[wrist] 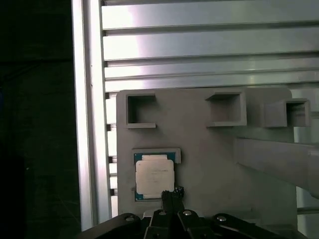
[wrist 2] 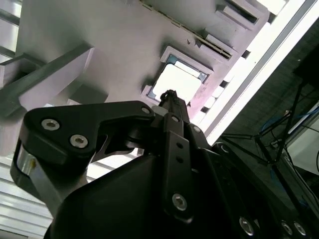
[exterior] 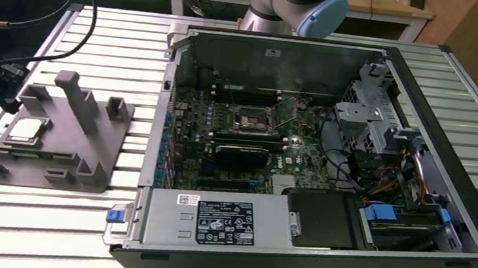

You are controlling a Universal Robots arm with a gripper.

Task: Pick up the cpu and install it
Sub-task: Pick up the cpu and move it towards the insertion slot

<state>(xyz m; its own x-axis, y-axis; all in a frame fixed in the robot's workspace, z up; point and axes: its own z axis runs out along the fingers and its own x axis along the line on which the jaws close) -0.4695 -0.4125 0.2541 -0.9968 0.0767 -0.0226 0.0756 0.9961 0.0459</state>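
- Gripper [wrist: 172, 193]: fingertips pressed together, holding nothing, tip just beside the cpu's edge.
- Cpu [wrist: 154, 177]: lies flat in its recess on the grey holder [wrist: 214, 149], not yet lifted.
- Step: approach for pickup; a grasp likely needs the jaws parted and centred over the chip.
- Arm [exterior: 308, 6]: reaches toward the exterior view's left, well apart from the open computer case [exterior: 448, 147].

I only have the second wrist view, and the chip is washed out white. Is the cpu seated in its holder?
Observer: Yes. In the first wrist view the cpu lies flat in a square recess of the grey holder, with the tool at its edge.
Operator: Where does the holder sit?
Observer: In the exterior view it rests on the slatted table, on the exterior view's left of the open case.
Operator: And the socket?
Observer: The black socket frame sits on the motherboard inside that case.
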